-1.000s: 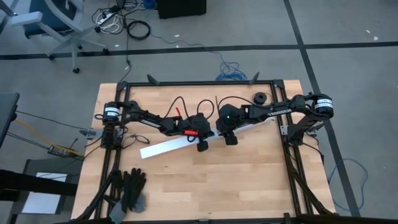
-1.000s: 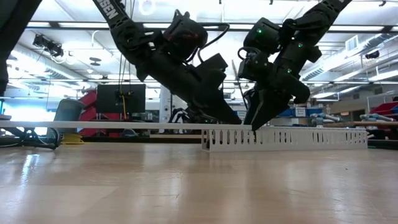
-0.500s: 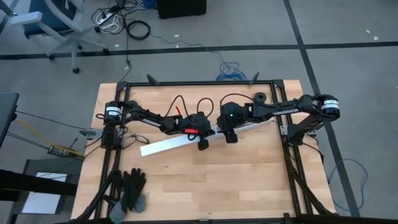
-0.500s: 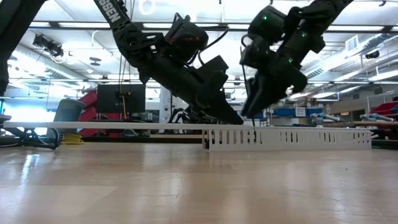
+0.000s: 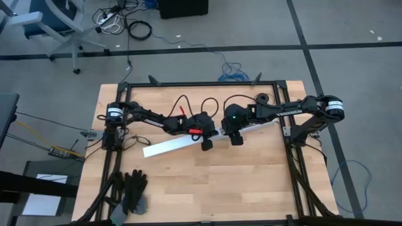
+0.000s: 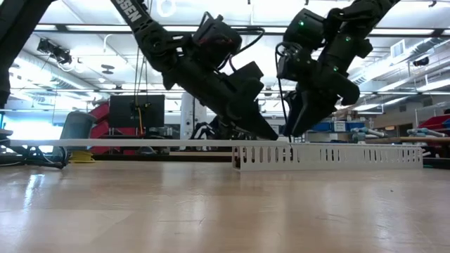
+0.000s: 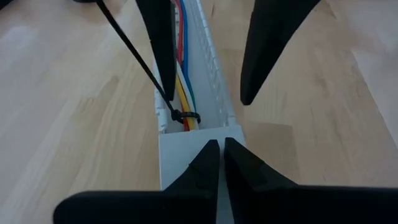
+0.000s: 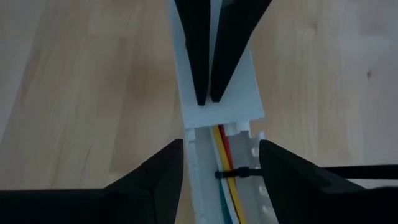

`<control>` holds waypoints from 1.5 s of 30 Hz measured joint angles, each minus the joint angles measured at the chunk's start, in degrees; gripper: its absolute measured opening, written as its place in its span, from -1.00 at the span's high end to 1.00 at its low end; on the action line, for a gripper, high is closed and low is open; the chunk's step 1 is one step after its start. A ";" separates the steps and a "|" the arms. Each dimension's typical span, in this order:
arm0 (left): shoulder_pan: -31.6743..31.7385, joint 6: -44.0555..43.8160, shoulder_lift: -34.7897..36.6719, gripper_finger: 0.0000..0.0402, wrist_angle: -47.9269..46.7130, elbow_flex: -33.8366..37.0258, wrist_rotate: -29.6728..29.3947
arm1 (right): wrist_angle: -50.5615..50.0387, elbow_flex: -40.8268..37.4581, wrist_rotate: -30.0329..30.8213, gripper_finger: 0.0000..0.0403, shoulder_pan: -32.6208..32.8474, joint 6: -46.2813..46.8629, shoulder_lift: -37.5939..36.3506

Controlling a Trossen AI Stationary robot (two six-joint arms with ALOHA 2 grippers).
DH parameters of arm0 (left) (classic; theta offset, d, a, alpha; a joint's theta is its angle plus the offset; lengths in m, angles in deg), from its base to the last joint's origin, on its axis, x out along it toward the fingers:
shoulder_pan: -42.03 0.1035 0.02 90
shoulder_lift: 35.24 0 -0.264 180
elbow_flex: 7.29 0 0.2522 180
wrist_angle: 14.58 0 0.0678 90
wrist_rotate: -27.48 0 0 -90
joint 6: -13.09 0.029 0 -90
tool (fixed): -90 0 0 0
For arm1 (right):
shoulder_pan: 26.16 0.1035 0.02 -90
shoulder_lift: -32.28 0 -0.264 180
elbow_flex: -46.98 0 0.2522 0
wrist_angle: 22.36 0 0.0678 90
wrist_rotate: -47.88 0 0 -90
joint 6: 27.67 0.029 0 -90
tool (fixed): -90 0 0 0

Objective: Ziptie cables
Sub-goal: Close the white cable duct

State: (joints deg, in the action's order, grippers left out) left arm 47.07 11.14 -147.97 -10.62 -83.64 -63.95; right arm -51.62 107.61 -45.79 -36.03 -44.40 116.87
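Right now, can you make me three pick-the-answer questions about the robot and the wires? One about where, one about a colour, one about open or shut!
1. Where do the cables lie?
A. Inside the white channel
B. On the floor
C. On the black gloves

2. What colour is the ziptie around them?
A. Pink
B. Black
C. Orange

3. How are the left gripper fingers?
A. Wide apart
B. Shut together
C. Holding a glove

Answers: 1 A, both wrist views show the wires running between the channel's slotted walls. 2 B, a dark band loops the wires. 3 B, its two tips meet over the channel's lid, while the right gripper stands open astride the channel.
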 joint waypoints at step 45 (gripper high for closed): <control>-1.40 1.33 2.55 1.00 -10.28 -0.96 -3.82 | -2.83 0.09 3.48 0.07 -0.96 2.07 0.52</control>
State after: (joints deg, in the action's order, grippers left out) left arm 45.67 12.47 -145.42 -20.90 -84.60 -67.78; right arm -54.44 107.70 -42.31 -36.99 -42.33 117.40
